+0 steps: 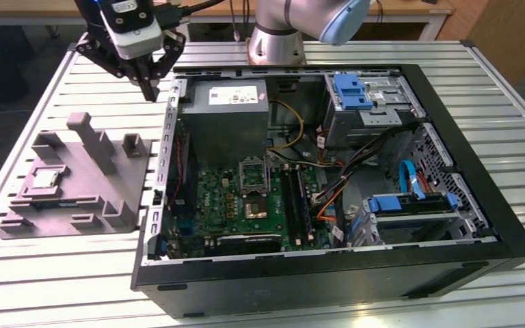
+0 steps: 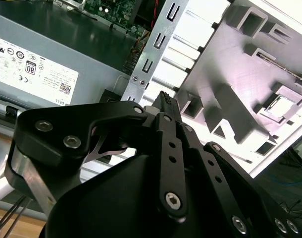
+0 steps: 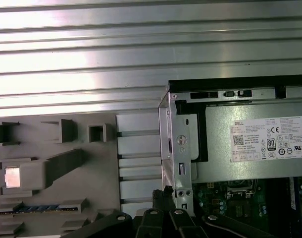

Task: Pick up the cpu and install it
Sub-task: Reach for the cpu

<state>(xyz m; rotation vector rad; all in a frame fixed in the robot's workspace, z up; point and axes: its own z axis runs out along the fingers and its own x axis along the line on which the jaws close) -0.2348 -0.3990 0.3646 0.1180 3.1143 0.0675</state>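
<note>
Pressed together with nothing between its fingers, the black metal claw (image 1: 150, 92) is held at the upper left of the exterior view, above the bare slats beside the back corner of the case; its joined fingertips (image 2: 164, 100) are also seen in both wrist views.

The silvery slatted metal table (image 1: 52, 287) is spread across the whole frame. The large open black computer case (image 1: 481, 225) is laid on it, centre to right. The grey plastic fixture block with upright pegs (image 1: 93, 195) is set at the exterior view's left, just beside the case. Inside the case, the grey power-supply box (image 1: 230, 109) is placed at the back, and the green circuit board (image 1: 230, 205) lies in front of it.

The small flat square silvery cpu (image 1: 44, 180) is seated in a recess of the fixture, at the left of the frame, well apart from the claw.
</note>
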